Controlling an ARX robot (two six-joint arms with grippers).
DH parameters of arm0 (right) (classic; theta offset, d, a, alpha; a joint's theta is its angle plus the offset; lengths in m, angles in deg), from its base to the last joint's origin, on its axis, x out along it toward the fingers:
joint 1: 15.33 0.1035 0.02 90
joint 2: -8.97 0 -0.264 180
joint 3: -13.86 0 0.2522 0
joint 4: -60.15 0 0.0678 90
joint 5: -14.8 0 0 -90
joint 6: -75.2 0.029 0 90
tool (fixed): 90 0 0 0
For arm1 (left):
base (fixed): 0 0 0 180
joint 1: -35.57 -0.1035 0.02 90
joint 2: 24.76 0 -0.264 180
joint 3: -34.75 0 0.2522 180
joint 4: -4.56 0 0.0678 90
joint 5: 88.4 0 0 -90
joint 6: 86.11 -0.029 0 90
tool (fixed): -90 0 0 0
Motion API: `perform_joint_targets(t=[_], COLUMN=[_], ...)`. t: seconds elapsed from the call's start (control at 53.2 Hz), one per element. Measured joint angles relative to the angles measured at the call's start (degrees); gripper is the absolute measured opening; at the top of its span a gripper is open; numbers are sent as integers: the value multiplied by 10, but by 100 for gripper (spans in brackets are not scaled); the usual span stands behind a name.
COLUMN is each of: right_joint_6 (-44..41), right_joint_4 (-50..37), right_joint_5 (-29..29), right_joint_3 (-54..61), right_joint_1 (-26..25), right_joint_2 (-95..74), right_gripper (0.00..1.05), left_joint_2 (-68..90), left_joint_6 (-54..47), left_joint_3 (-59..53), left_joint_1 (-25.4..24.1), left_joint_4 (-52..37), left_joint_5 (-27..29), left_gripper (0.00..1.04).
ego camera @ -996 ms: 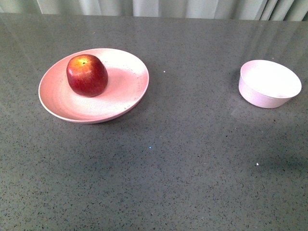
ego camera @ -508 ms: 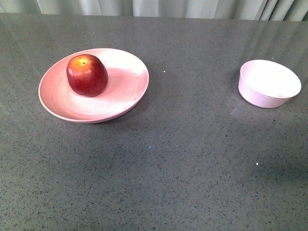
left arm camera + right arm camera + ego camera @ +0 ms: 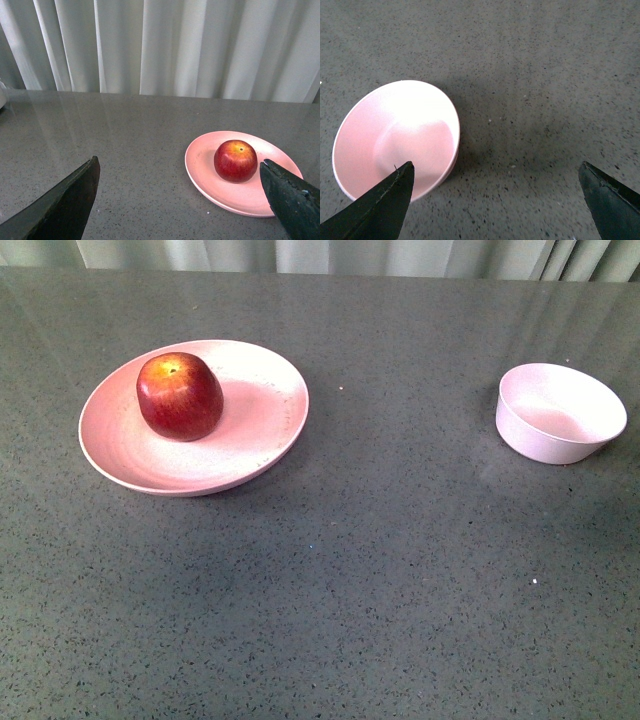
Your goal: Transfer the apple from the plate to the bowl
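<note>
Left wrist view is showing the apple (image 3: 235,160) sitting stem-up on the plate (image 3: 205,175), ahead of the left fingers (image 3: 65,205) and nearer one of them. Those fingers are spreading wide and holding nothing. The left arm is looking the closer one. The right fingers (image 3: 375,210), equally wide and empty, are hanging short of the bowl (image 3: 395,135), well apart across the desk (image 3: 400,540). No writing is showing.

COLOURS, as you see them | apple (image 3: 180,396): glossy dark red, yellow patch at stem | plate (image 3: 255,430): salmon pink, faint speckles | bowl (image 3: 560,412): pale pink-white, plain | tabletop (image 3: 350,570): dark grey, fine black and white flecks | curtain (image 3: 175,45): pale grey-white, vertical shadow stripes
</note>
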Motion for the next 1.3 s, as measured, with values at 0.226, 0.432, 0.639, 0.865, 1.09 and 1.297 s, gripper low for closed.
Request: perform_joint_targets(t=[0.226,0.432,0.639,0.865,1.09,1.297], right_joint_6=[32,46,62,78,95,115], right_joint_4=[35,44,60,85,97,114], right_joint_5=[-33,-44,-50,-51,-50,-39], right_joint_3=[-92,-111,-125,-136,-141,-144], right_joint_1=[45,69,74,75,77,100], right_joint_2=[-94,-136,-149,-167,-172,-162], right_gripper=[96,96,92,64,35,2], left_joint_2=[0,0,0,0,0,0], left_joint_6=[0,0,0,0,0,0], left_joint_3=[0,0,0,0,0,0], left_joint_1=[0,0,0,0,0,0], left_joint_4=[0,0,0,0,0,0], left_joint_5=[0,0,0,0,0,0], left_gripper=[96,96,96,96,96,96])
